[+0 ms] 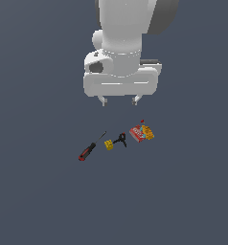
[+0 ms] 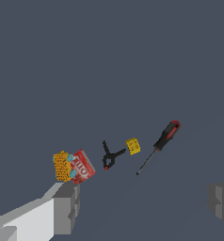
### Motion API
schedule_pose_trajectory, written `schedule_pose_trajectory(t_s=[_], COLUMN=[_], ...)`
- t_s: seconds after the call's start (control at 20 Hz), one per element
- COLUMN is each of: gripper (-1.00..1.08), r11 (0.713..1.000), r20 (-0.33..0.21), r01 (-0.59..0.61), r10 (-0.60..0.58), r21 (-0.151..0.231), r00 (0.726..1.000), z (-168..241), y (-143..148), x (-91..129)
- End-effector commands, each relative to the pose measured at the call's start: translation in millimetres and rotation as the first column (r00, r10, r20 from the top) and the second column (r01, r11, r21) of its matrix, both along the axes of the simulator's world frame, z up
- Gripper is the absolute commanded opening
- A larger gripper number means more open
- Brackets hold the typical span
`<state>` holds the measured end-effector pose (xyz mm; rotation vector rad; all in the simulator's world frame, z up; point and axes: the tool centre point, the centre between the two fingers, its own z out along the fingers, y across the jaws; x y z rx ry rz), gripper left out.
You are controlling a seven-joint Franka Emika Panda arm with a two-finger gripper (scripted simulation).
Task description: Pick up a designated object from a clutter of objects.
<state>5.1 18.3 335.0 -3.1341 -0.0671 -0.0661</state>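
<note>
The hand [image 1: 119,101] is hanging well above the grey floor [image 1: 39,206] with its two fingers spread wide and nothing between them. Below it the clutter is lying in a loose row. No edge of the floor is showing, so the things can be placed only against each other. The yellow toy brick [image 1: 108,144] is sitting in the middle of that row, just beside the black clamp [image 1: 120,139] and between it and the screwdriver [image 1: 91,147]; whether brick and clamp are touching is too small to tell. The red-and-white box [image 1: 142,132] is lying beyond the clamp, with a separate orange toy against it at the far end.

To do this step well, the hand should be centring over the brick before lowering, and turning so the fingers are closing across the sides facing away from the clamp, since that neighbour is leaving little room.

The brick is looking roughly cubic, so no long axis is standing out; in the wrist view [image 2: 133,146] it is sitting slightly skewed to the row.
</note>
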Motion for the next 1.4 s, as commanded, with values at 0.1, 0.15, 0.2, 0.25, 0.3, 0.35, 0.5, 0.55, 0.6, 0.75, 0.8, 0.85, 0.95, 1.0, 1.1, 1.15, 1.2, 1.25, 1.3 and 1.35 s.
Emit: schedule_pose_trajectory(t_s=[0.1, 0.15, 0.2, 0.25, 0.3, 0.35, 0.5, 0.55, 0.6, 0.75, 0.8, 0.85, 0.95, 1.0, 1.1, 1.15, 1.2, 1.25, 1.3, 1.35], gripper=[1.00, 1.00, 1.00, 1.00, 1.00, 1.00, 1.00, 1.00, 1.00, 1.00, 1.00, 1.00, 1.00, 1.00, 1.00, 1.00, 1.00, 1.00, 1.00, 1.00], r11=[1.000, 1.000, 1.000, 1.000, 1.000, 1.000, 0.999, 0.999, 0.999, 1.000, 1.000, 1.000, 1.000, 1.000, 0.999, 0.999, 0.998, 0.998, 0.997, 0.996], r20=[-0.001, -0.002, -0.003, -0.005, -0.007, -0.008, -0.010, -0.010, -0.010, -0.010, -0.010, -0.010, -0.011, -0.011, -0.012, -0.012, -0.013, -0.014, -0.014, -0.015], r01=[0.001, 0.001, 0.003, 0.005, 0.007, 0.009, 0.015, 0.015, 0.015, 0.009, 0.005, 0.001, -0.010, -0.017, -0.033, -0.042, -0.051, -0.062, -0.073, -0.086], r10=[-0.001, -0.001, -0.003, -0.005, -0.007, -0.009, -0.015, -0.015, -0.015, -0.008, -0.005, 0.000, 0.011, 0.017, 0.033, 0.042, 0.052, 0.062, 0.074, 0.086], r21=[0.002, 0.005, 0.009, 0.014, 0.019, 0.023, 0.029, 0.029, 0.029, 0.027, 0.026, 0.026, 0.025, 0.024, 0.022, 0.021, 0.020, 0.019, 0.017, 0.016], r00=[1.000, 1.000, 1.000, 1.000, 1.000, 1.000, 1.000, 1.000, 1.000, 1.000, 1.000, 1.000, 1.000, 1.000, 0.999, 0.999, 0.999, 0.998, 0.997, 0.996], z=[-0.2, -0.5, -0.8, -1.0, -0.8, -0.3, 2.1, 2.4, 2.2, -2.2, -4.9, -8.2, -16.6, -21.5, -33.2, -39.9, -47.2, -55.1, -63.6, -72.7], y=[1.2, 2.5, 4.5, 7.0, 9.8, 12.0, 15.4, 15.6, 15.1, 13.6, 13.0, 12.2, 10.5, 9.3, 6.6, 5.0, 3.3, 1.5, -0.5, -2.7], x=[0.1, 0.3, 0.4, 0.6, 0.7, 0.7, 0.4, 0.3, 0.3, 1.2, 1.8, 2.5, 4.1, 4.9, 6.7, 7.6, 8.5, 9.3, 10.0, 10.6])
